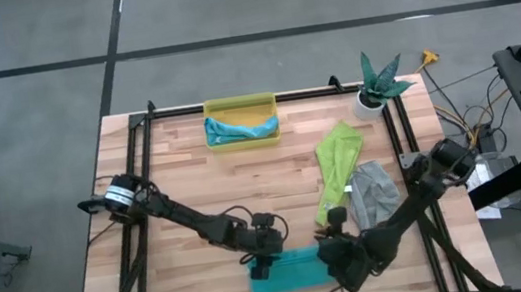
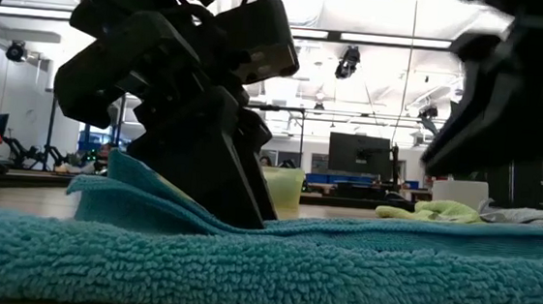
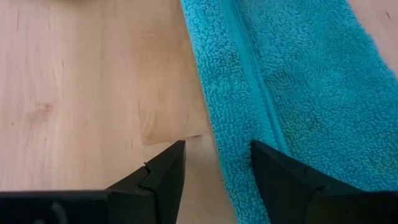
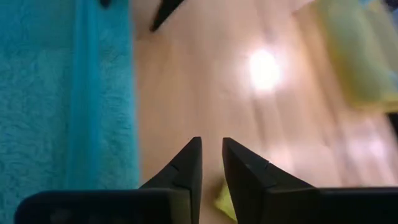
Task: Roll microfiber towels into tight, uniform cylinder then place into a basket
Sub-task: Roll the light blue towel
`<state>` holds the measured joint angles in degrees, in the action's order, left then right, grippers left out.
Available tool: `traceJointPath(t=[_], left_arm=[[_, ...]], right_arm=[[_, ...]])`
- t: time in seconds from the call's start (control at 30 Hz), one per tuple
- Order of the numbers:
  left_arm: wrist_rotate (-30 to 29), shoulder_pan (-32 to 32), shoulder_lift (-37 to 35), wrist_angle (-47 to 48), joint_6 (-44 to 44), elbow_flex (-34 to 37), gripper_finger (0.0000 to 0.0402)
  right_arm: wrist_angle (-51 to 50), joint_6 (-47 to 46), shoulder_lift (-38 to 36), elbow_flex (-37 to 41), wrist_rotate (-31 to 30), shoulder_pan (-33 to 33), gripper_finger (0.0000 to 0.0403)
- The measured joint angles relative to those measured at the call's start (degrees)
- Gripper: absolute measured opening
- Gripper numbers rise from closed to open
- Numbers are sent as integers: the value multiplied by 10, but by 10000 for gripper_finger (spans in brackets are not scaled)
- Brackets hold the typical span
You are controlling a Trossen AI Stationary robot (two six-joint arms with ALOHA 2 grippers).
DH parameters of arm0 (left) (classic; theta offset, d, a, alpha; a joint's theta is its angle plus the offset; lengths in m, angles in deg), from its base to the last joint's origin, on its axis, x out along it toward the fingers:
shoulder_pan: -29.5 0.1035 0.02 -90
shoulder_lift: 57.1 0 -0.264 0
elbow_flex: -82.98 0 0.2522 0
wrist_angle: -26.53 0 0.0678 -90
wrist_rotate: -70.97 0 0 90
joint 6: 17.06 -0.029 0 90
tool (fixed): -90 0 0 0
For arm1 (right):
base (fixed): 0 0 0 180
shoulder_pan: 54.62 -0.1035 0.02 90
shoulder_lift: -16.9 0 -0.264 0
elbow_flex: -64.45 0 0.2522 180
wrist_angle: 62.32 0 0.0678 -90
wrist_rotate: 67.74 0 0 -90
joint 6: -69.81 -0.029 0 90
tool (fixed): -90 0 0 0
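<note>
A teal towel (image 1: pixel 287 274), folded into a long strip, lies on the wood near the table's front edge. My left gripper (image 1: pixel 265 258) stands open over its far long edge, near the left end. My right gripper (image 1: pixel 341 256) hovers at the strip's right end, its fingers (image 4: pixel 211 143) a narrow gap apart with nothing between them, bare wood below. A lime green towel (image 1: pixel 337 166) and a grey towel (image 1: pixel 372 192) lie crumpled at the right. The yellow basket (image 1: pixel 239 106) at the far edge holds a light blue towel (image 1: pixel 236 129). My left gripper comes slanting down from the table's left. One finger (image 3: pixel 286 174) stands on the teal towel's top beside its long edge (image 3: pixel 217 137); the other (image 3: pixel 163 174) is over bare wood. In the low view the fingertip (image 2: pixel 238 212) sinks into the pile. The towel's edge rises in a fold beside the fingers.
A white plant pot (image 1: pixel 369 101) stands at the far right corner. A black frame rail (image 1: pixel 235 102) runs along the table's far edge and sides. Bare wood (image 1: pixel 205 184) lies between the basket and the teal towel.
</note>
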<state>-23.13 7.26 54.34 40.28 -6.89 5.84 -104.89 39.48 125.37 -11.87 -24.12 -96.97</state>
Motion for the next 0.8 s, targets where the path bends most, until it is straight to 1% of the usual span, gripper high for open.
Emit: traceJointPath(t=[0.07,0.17,0.3,0.33,0.43,0.5,0.57,0.7,0.8], left_arm=[[-7,-2,0,0,0,0,169],[-9,-6,0,-1,0,0,169],[-9,-11,0,-1,0,0,169],[-9,-12,0,0,0,0,169],[-9,-14,0,-1,1,0,169],[-9,-15,0,-1,1,0,169],[-9,-16,0,0,1,1,169],[-10,-18,0,-1,0,1,169],[-18,-20,0,-1,0,1,169]], right_arm=[[39,39,19,0,14,7,51],[47,80,43,-9,14,12,41],[44,85,44,-23,15,21,32],[39,82,38,-26,29,24,33],[39,92,3,-34,134,41,46],[41,92,-30,-35,211,52,62],[39,95,-59,-35,275,66,82],[40,103,-112,-33,362,106,126],[40,99,-128,-21,424,151,159]])
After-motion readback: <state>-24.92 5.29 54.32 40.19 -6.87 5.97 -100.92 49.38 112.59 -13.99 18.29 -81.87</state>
